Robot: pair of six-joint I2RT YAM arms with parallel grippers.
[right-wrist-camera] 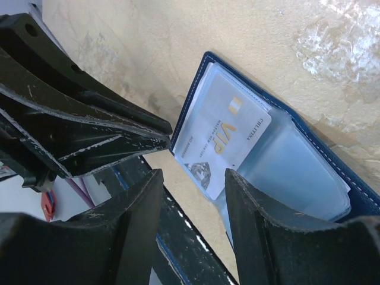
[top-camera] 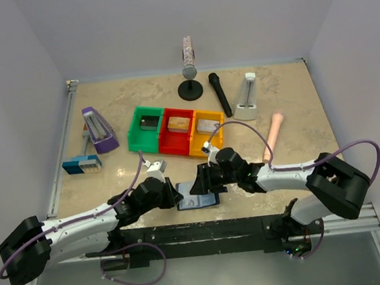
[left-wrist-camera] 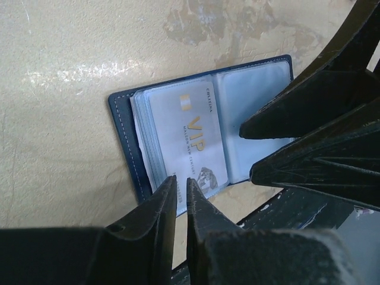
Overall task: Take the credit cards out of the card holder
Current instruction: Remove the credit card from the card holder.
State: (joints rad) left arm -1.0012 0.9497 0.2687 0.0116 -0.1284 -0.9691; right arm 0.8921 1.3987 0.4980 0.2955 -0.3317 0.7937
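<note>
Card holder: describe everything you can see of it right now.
The card holder is a dark navy bifold with pale stitching, lying open and flat on the table near its front edge. Inside are clear plastic sleeves; the top one holds a silvery card with gold VIP lettering. The left gripper, nearly closed, sits at the sleeves' edge; the right gripper hangs open over it. Contact is unclear.

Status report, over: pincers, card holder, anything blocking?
Right pincer open over the card holder, which lies open. Left pincer nearly closed at its edge, grip unclear. Silvery VIP card not yet out. Nothing blocking; pincers close together.
</note>
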